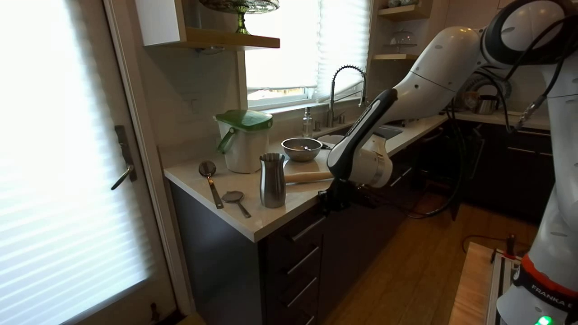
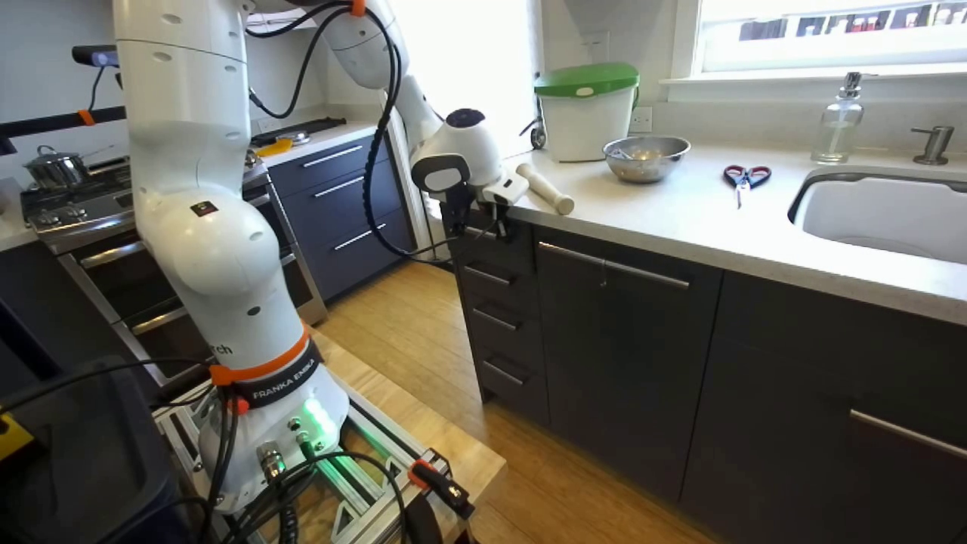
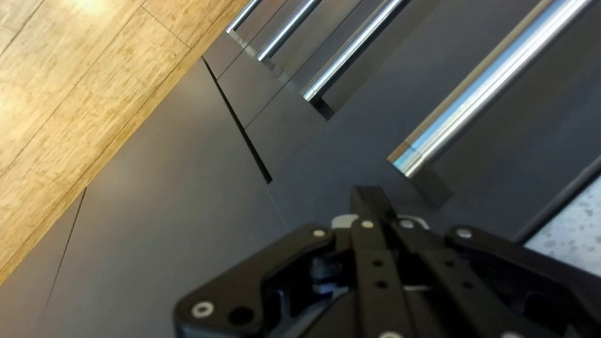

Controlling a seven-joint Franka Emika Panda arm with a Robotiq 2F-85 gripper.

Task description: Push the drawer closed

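The drawer is the top one in the dark stack. Its dark front (image 1: 283, 234) shows in both exterior views (image 2: 518, 246) and fills the right of the wrist view (image 3: 493, 188). It looks flush with the neighbouring panel, and no wood inner box shows. Its bar handle (image 3: 488, 89) runs diagonally in the wrist view. My gripper (image 3: 375, 202) is shut with nothing between its fingers. Its tips point at the drawer front, beside the near end of the handle and under the counter edge. Whether they touch the front cannot be told. In an exterior view the gripper (image 1: 325, 201) is dark against the cabinet.
The counter (image 1: 253, 225) overhangs the drawers. On it stand a steel cup (image 1: 272, 180), a rolling pin (image 2: 545, 189) close to the wrist, a metal bowl (image 2: 646, 159) and a green-lidded bin (image 2: 588, 117). Lower drawer handles (image 3: 357, 49) stick out below.
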